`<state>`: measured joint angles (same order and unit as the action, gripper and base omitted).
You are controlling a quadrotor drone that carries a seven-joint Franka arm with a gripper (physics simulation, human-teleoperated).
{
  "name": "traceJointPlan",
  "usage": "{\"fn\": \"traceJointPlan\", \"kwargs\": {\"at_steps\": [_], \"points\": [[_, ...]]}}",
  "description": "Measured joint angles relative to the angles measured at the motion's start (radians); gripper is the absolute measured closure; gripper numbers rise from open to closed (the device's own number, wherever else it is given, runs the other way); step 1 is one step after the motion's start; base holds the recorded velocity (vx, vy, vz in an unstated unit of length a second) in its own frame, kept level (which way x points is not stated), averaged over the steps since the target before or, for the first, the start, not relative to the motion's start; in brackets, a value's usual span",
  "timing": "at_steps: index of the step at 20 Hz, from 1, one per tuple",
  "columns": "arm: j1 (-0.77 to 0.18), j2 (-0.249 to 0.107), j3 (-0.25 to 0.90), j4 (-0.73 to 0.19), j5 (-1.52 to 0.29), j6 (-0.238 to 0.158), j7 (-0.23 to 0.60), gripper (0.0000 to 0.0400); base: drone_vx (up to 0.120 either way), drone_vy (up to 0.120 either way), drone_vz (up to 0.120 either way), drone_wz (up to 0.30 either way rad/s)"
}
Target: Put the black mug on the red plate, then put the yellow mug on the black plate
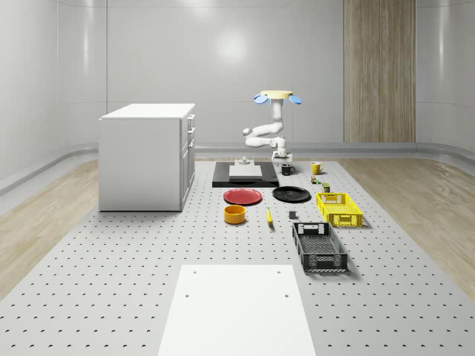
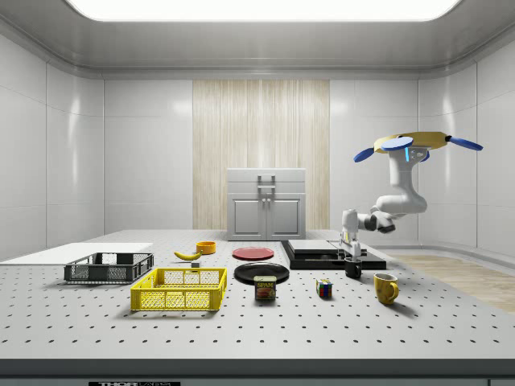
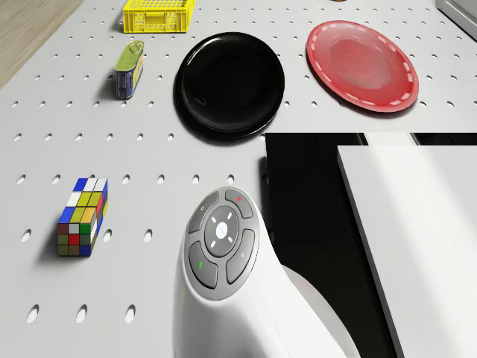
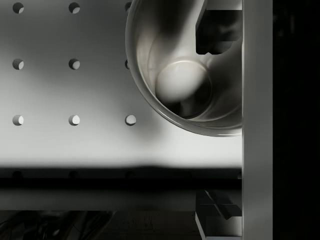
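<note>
Overhead, your quadrotor drone (image 2: 414, 143) hovered above the far end of the perforated grey table (image 1: 133, 259), its white seven-joint arm (image 2: 398, 197) folded down toward the tabletop. The two-finger gripper (image 2: 352, 253) hung straight over the glossy black mug (image 2: 353, 268), with fingertips level with the mug's rim. In the wrist view one dark finger (image 4: 217, 30) sat inside the black mug's round mouth (image 4: 185, 90) and the other showed outside its wall, so the claw was part-open and straddling the rim; you could not tell whether it had yet pinched the wall. The mug stood upright on the table just beside the flat black platform (image 1: 245, 175) that carried a pale grey slab (image 1: 246, 171). The round red plate (image 1: 243, 196) and the round black plate (image 1: 291, 194) lay side by side nearer the whole-scene camera, both bare. The yellow mug (image 2: 385, 287) stood on the table apart from the black one, near a multicoloured puzzle cube (image 2: 323, 288). A tinned-meat can (image 2: 265, 287) stood by the yellow mesh crate (image 2: 179, 290).
</note>
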<state>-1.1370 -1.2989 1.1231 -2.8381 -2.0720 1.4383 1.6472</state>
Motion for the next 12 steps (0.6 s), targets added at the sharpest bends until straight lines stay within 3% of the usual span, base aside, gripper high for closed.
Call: {"fn": "traceJointPlan", "kwargs": {"at_steps": [2,5,12], "points": [[-0.002,-0.003,0.000,0.001,0.001,0.003,0.001,0.0153,0.000,0.000,0.000,0.000],[-0.004,-0.008,0.001,0.001,0.003,0.008,0.003,0.0225,0.000,0.000,0.000,0.000],[-0.010,-0.019,0.004,0.002,0.009,0.018,0.008,0.0279,0.000,0.000,0.000,0.000]]}}
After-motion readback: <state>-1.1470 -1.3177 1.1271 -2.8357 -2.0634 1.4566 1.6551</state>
